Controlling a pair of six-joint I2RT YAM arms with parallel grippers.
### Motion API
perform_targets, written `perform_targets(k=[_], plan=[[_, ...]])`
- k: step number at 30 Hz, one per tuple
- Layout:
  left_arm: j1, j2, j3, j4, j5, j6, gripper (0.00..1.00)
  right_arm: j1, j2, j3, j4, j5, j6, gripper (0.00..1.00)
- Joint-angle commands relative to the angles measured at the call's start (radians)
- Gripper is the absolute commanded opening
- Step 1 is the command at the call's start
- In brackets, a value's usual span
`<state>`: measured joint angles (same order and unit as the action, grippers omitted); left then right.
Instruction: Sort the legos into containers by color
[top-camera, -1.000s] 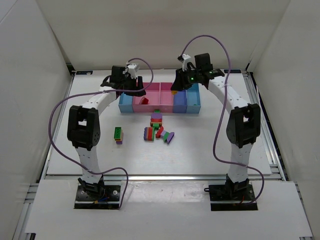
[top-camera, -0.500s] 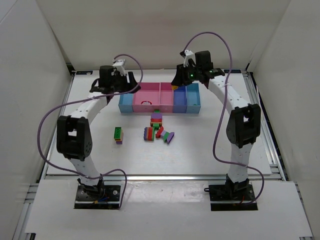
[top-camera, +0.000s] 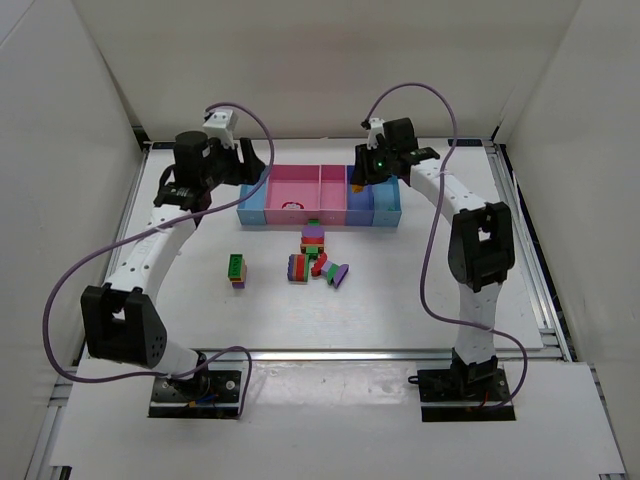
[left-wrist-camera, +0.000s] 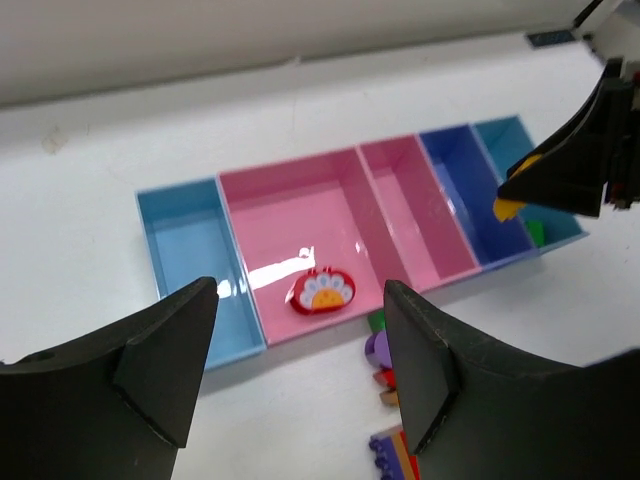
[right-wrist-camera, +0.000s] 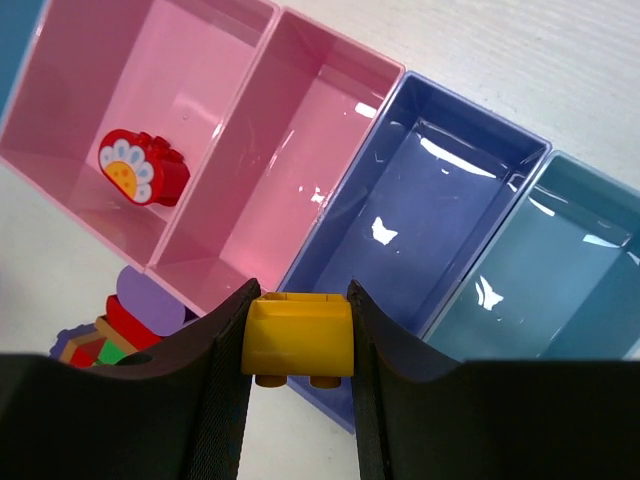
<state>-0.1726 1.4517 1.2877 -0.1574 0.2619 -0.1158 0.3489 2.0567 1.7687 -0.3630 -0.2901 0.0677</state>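
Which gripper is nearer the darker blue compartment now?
Right. The right gripper, gripping a yellow brick, hovers at the darker blue compartment; the left gripper is near the left end of the tray.

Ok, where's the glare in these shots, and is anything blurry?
Right wrist view: the yellow brick is sharp; white patches on the floor of the darker blue compartment and fainter ones on the light blue compartment. Left wrist view: a bright streak on the large pink compartment beside the red flower piece. Top external view: even light, soft shadows, nothing smeared.
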Motion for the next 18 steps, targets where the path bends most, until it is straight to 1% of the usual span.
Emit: perform_targets(k=[1, 6, 12, 18], plan=[[0.015, -0.027, -0.028, -0.073, -0.027, 0.001, 0.78, 0.005, 0.016, -0.003, 0.039, 0.022, -0.019, 0.00], [0.054, -0.033, -0.050, -0.077, -0.003, -0.041, 0.79, 0.009, 0.031, 0.006, 0.045, -0.004, -0.028, 0.00], [0.062, -0.042, -0.077, -0.077, -0.010, -0.031, 0.79, 0.039, 0.043, 0.052, 0.049, -0.049, -0.031, 0.00], [0.081, -0.048, -0.090, -0.080, -0.012, -0.024, 0.79, 0.094, 0.066, 0.092, 0.061, -0.047, -0.055, 0.00]])
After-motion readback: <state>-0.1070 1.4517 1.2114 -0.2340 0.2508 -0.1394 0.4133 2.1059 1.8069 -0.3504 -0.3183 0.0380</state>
